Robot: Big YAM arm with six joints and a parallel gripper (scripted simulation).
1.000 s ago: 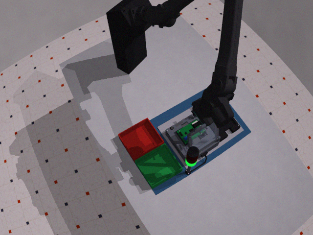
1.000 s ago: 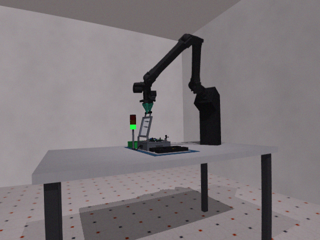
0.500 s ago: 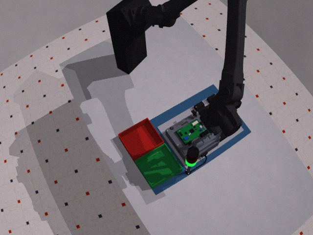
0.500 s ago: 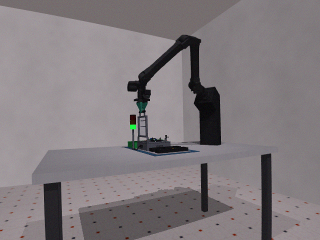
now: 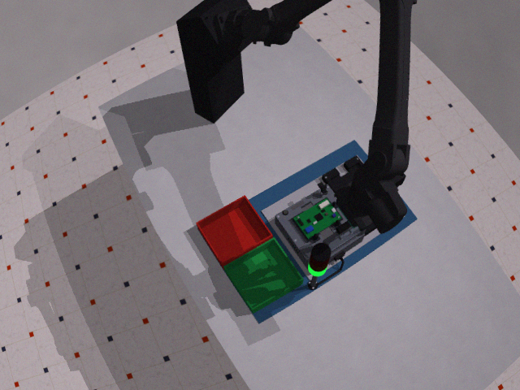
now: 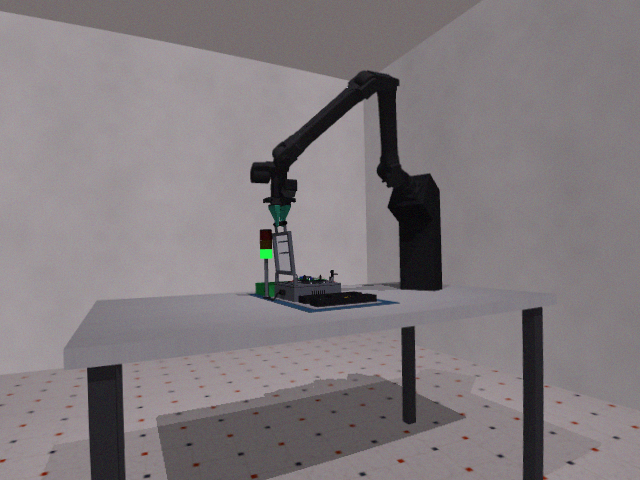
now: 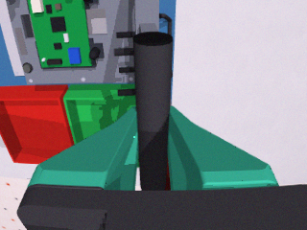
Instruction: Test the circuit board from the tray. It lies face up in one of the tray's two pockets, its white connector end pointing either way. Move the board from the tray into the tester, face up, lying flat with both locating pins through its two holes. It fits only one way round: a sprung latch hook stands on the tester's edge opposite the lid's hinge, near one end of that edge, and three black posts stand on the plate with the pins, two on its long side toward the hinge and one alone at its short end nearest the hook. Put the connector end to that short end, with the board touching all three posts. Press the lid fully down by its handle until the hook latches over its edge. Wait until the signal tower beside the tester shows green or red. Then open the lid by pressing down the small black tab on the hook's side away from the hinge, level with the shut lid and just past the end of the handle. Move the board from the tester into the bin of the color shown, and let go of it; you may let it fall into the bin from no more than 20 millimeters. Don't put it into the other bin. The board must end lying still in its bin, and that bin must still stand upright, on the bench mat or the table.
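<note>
The green circuit board (image 5: 318,218) lies face up in the grey tester (image 5: 321,232), its white connector end toward the arm. It also shows in the wrist view (image 7: 58,22). The tester's lid (image 6: 284,255) stands raised almost upright. My gripper (image 6: 279,223), with green fingers, is directly above the lid and is shut on the lid's black handle (image 7: 153,109). The signal tower (image 5: 318,261) beside the tester shows green, as it does in the side view (image 6: 265,253). The arm's wrist hides the fingers in the overhead view.
The red bin (image 5: 232,230) and the green bin (image 5: 262,277) stand side by side next to the tester on the blue mat. The black tray (image 6: 341,298) lies on the mat's near side. The arm's base column (image 6: 419,232) stands at the table's back.
</note>
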